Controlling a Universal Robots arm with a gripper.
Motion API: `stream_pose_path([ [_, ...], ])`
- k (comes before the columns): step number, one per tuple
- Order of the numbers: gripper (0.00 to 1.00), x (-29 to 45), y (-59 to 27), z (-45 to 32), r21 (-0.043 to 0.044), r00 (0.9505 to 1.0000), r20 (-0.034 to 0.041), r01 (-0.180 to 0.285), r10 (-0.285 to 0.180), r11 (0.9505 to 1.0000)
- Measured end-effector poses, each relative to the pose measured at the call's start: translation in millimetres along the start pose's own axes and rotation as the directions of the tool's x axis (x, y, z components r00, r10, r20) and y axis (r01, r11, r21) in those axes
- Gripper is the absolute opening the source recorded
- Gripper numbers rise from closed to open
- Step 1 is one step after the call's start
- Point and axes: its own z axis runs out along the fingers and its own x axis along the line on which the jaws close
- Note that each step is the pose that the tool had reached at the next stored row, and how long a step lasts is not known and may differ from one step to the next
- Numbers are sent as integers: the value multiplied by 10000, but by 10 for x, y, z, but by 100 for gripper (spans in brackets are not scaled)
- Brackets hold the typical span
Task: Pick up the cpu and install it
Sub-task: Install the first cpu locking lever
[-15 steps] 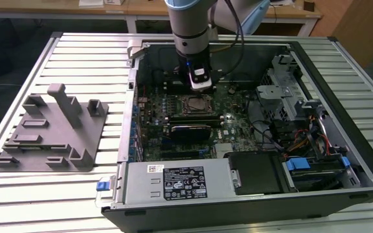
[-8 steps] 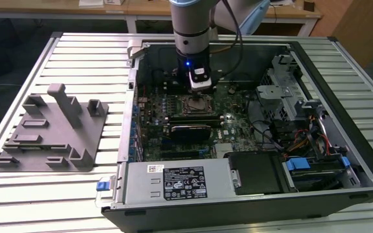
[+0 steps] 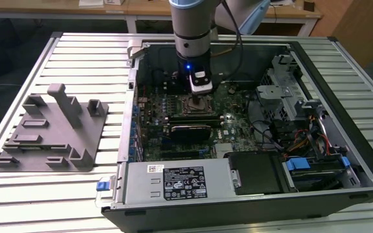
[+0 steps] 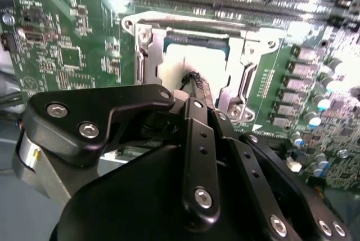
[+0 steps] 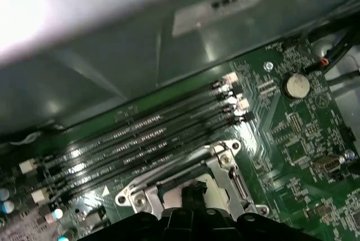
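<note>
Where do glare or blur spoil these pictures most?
In the second wrist view, glare whitens the silvery-grey square cpu in its metal socket frame, and the black gripper looms soft in front. In the first wrist view, the grey case wall is washed out and blurred. The exterior view is evenly lit.

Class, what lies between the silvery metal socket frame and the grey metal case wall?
Long black memory slots lie there, in the first wrist view.
</note>
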Motion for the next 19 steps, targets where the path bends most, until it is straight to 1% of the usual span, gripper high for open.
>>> stream_pose_path([
  [3,11,-12,-23,0,7,10000,-13,1,-1,10000],
  [11,11,-15,-27,-9,10,10000,-15,0,0,10000],
  [13,11,-18,-24,-41,7,10000,-14,0,0,10000],
  [16,11,-26,-20,-110,7,10000,-15,5,-5,10000],
  [17,11,-28,-19,-126,7,10000,-15,7,-7,10000],
  [19,11,-29,-18,-133,4,10000,-15,21,-21,10000],
])
